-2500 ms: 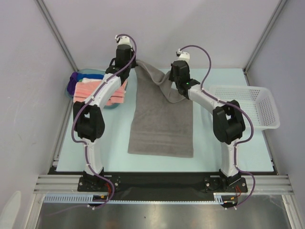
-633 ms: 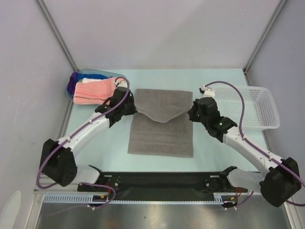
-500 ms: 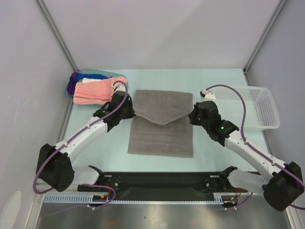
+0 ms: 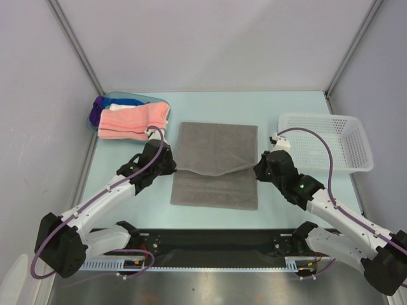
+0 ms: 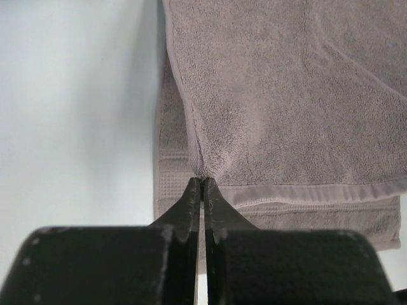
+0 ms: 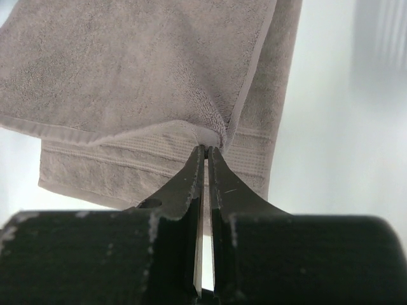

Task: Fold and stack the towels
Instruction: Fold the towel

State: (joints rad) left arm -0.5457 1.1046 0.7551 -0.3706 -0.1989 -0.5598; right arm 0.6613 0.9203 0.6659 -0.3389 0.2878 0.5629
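Observation:
A grey towel [image 4: 216,152] lies in the middle of the table, its far half doubled back over its near half. My left gripper [image 4: 173,168] is shut on the folded layer's left corner [image 5: 202,171], pinched between thin black fingers. My right gripper [image 4: 256,169] is shut on the right corner [image 6: 210,141] in the same way. The held edge sags a little between the two grippers, above the lower layer [image 4: 215,190]. Folded salmon pink towels [image 4: 132,121] lie stacked at the back left, with purple and blue cloth [image 4: 96,111] beneath them.
A translucent blue tub [image 4: 121,97] holds the stacked towels at the back left. A white mesh basket [image 4: 356,149] stands at the right edge, beside my right arm. Grey walls close in the table on three sides.
Both grippers have drawn the grey towel's far edge toward the near side, laying the upper half over the lower half. Both arms now stretch low over the table.

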